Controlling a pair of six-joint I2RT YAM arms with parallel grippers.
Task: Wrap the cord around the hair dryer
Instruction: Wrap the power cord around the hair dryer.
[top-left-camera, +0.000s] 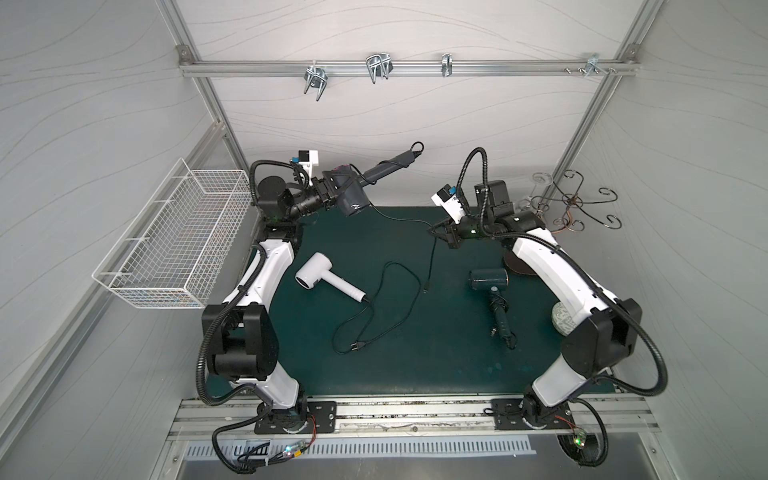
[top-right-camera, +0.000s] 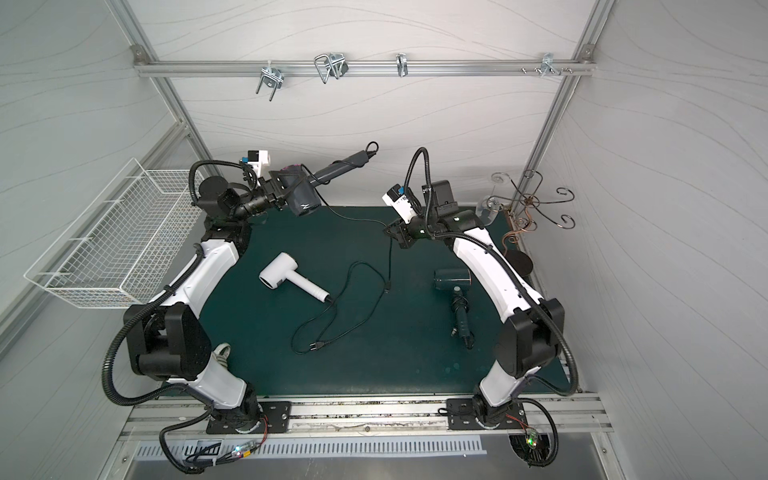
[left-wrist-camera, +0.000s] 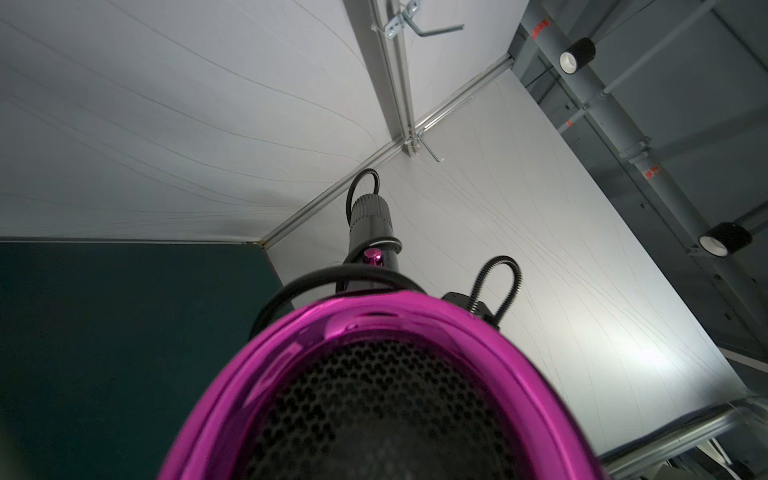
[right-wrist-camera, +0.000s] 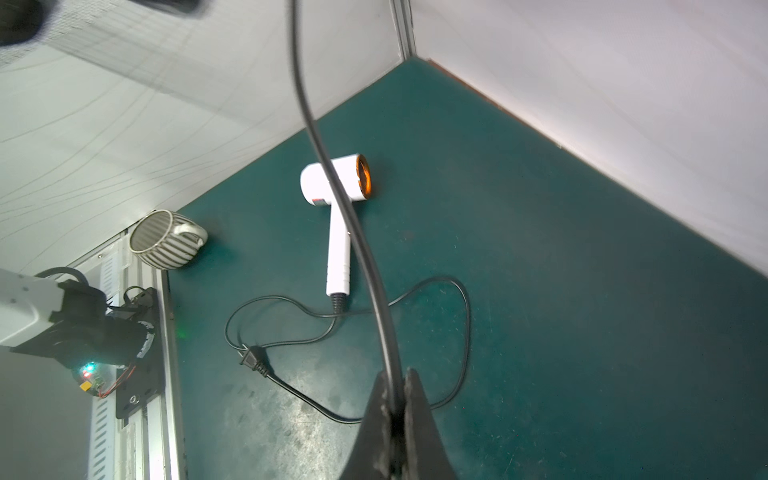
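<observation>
Left gripper (top-left-camera: 330, 192) clamped on the head of the dark grey hair dryer with a magenta rear ring (top-left-camera: 353, 201). Held clear above the far left corner of the green mat (top-left-camera: 415, 353), handle angled up toward the back wall, probably so turns can pass round it freely.

Thin black cord (right-wrist-camera: 360, 245) loops out of the handle end, runs back along the handle, then spans to the right gripper (right-wrist-camera: 395, 395), which pinches it tight. Plug tail drops toward the mat.

Judgement: wrapping barely begun; the arms' spread leaves the cord slack
</observation>
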